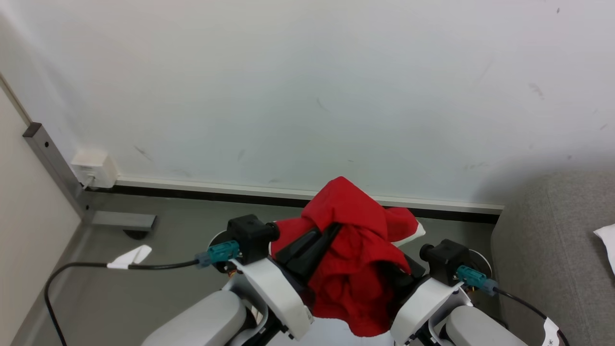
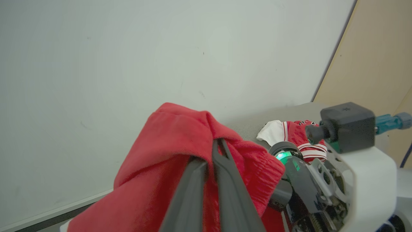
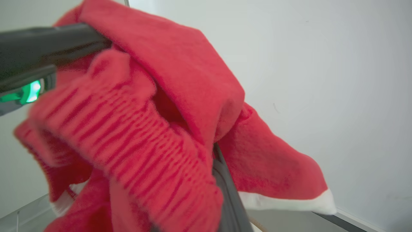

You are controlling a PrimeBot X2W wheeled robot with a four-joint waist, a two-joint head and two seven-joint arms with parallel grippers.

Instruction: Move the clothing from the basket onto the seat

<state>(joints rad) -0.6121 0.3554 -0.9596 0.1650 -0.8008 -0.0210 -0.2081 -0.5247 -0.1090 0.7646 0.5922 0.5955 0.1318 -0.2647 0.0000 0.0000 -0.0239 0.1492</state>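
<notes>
A red garment of the clothing hangs bunched over both my grippers, held up in front of a white wall. My left gripper is shut, its two dark fingers pressed together with their tips buried in a fold of the red cloth. My right gripper is shut inside the same garment, with one dark finger showing under the ribbed waistband. A second red and white garment lies on the grey seat at the right. The basket is partly in view below the garment.
The white wall with its skirting stands close ahead. A black cable runs over the grey floor at the left, near a metal post and a wall socket. A white cloth edge lies on the seat.
</notes>
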